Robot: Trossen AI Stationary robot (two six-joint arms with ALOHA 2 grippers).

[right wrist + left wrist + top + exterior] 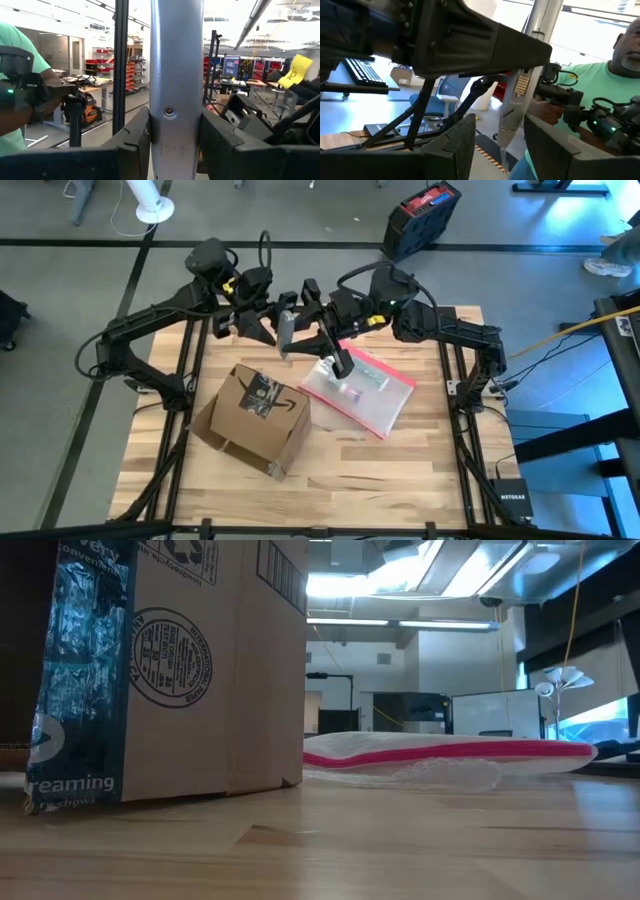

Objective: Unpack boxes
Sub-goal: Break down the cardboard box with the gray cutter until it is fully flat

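The box (255, 420) sits on the worktop (420, 480) left of the middle, with the pouch (360, 392) lying flat just beside it on its right. Behind both, above the worktop's far edge, the right tool (296, 315) holds one slim upright bar (287, 330), the left tool open at its lower end. A case (422, 215) stands on the floor beyond the worktop's far right corner.

Brown cardboard box (255, 420) with black printed tape lies tipped, flap open, on the table's left half.
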